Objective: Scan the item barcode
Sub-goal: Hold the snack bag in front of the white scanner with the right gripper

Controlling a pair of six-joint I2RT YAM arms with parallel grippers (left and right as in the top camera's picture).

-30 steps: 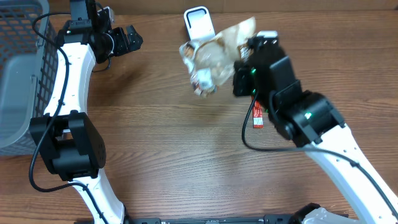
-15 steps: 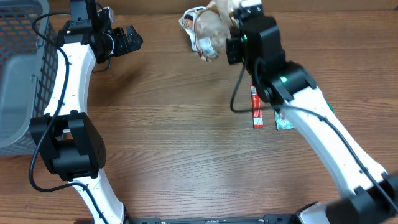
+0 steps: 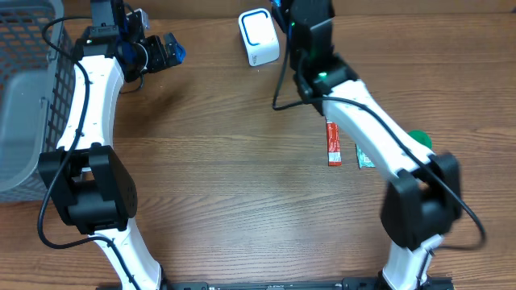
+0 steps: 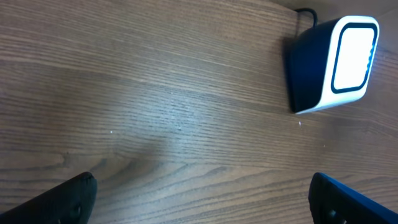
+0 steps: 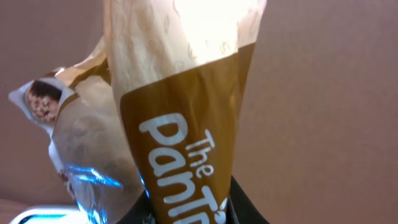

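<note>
Brown wood-grain desk, with the snack bag raised by the scanner for its read.

From the left: a grey plastic mesh basket sits at the desk's edge, and my left tool hangs beside it, spread wide and empty. At the far edge stands the small white box-shaped scanner, its face lit. My right tool is clamped on the lower end of a crinkled brown-and-cream foil snack bag, held in the air close to the scanner. Further right lie a thin red sachet and a green packet. I judge this the presenting step. Next I must turn the bag until its barcode faces the lit window. No barcode shows anywhere, and the overhead view cuts the bag off at its top edge.
</note>
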